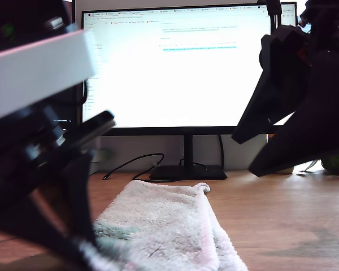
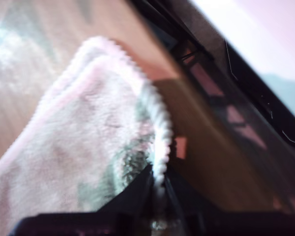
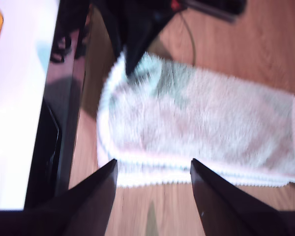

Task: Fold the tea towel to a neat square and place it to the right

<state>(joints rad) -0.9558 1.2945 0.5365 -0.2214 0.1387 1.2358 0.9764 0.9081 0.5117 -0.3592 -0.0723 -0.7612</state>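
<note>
My first end effector (image 2: 157,189) pinches the tea towel (image 1: 169,226); my second end effector (image 3: 152,169) is apart. Monitor (image 1: 175,68) writing is unreadable.

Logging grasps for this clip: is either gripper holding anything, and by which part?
My first gripper is shut on the towel, pinching its ribbed edge. My second gripper is open above the towel, holding nothing.
</note>
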